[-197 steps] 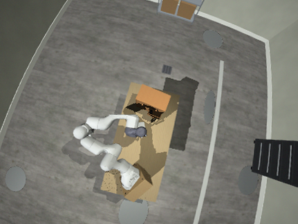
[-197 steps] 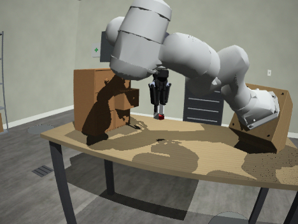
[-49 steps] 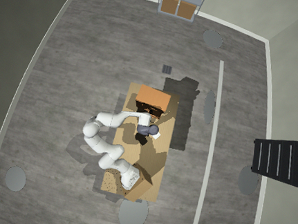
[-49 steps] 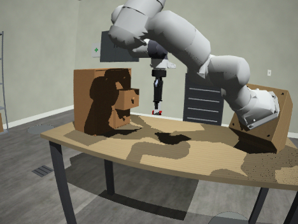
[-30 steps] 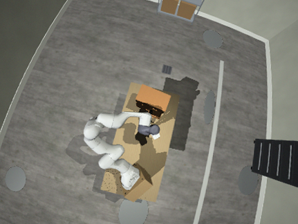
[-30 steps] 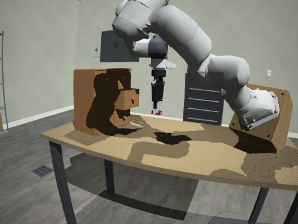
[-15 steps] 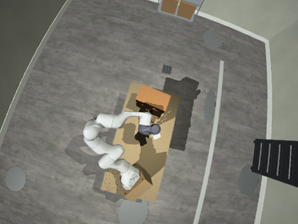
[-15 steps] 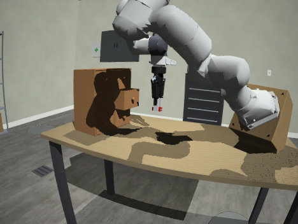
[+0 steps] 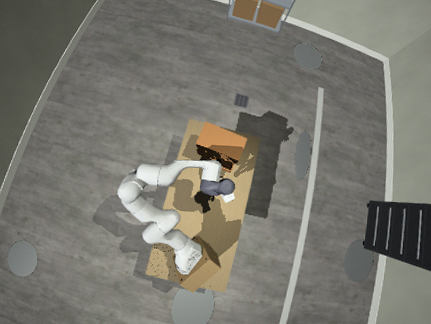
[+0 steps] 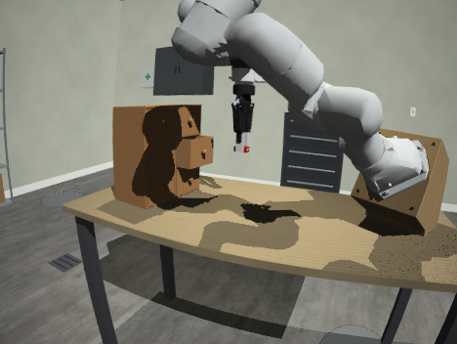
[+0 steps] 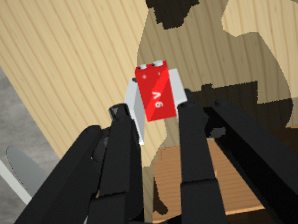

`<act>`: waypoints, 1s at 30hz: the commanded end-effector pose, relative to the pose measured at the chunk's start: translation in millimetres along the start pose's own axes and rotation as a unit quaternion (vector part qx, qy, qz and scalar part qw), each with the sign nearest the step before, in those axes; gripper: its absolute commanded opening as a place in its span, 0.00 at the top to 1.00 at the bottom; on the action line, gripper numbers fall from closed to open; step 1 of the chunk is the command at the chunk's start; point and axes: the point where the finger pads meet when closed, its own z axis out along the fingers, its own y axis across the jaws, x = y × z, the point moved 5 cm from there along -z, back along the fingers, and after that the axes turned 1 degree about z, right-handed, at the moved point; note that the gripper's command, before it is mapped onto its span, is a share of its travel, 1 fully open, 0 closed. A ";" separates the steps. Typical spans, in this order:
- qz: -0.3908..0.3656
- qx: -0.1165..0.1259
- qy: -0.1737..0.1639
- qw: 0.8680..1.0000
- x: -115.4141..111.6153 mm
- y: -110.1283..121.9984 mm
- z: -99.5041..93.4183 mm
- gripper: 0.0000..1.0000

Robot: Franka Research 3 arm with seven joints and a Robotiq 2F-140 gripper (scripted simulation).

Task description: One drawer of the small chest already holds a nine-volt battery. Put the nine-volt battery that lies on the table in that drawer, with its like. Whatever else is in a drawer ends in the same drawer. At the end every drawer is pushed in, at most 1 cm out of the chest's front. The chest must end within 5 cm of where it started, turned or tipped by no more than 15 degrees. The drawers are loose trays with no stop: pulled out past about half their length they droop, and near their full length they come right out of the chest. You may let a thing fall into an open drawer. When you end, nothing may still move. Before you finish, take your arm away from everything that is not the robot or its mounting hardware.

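My gripper (image 10: 242, 142) hangs high above the table, to the right of the small chest (image 10: 156, 153), and is shut on the red and white nine-volt battery (image 10: 242, 149). In the wrist view the battery (image 11: 156, 92) sits between my two black fingers, its red face toward the camera. The chest's middle drawer (image 10: 195, 150) stands pulled out; the top drawer (image 10: 187, 120) and bottom drawer (image 10: 187, 181) are in or nearly in. The gripper is about level with the middle drawer, a little away from its front. What lies inside the drawers is hidden.
The chest (image 9: 222, 143) stands at the far end of the wooden table (image 9: 206, 206). My arm's base sits on a slanted wooden mount (image 10: 407, 183) at the other end. Dark shadows lie across the table top.
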 end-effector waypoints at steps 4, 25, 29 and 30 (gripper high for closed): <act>0.007 -0.011 0.006 1.000 3.0 6.0 -34.2 0.86; 0.007 -0.011 0.006 1.000 2.2 5.1 -66.7 0.86; 0.007 -0.011 0.005 1.000 2.3 5.1 -66.7 0.86; 0.007 -0.011 0.005 1.000 2.4 5.1 -66.6 0.86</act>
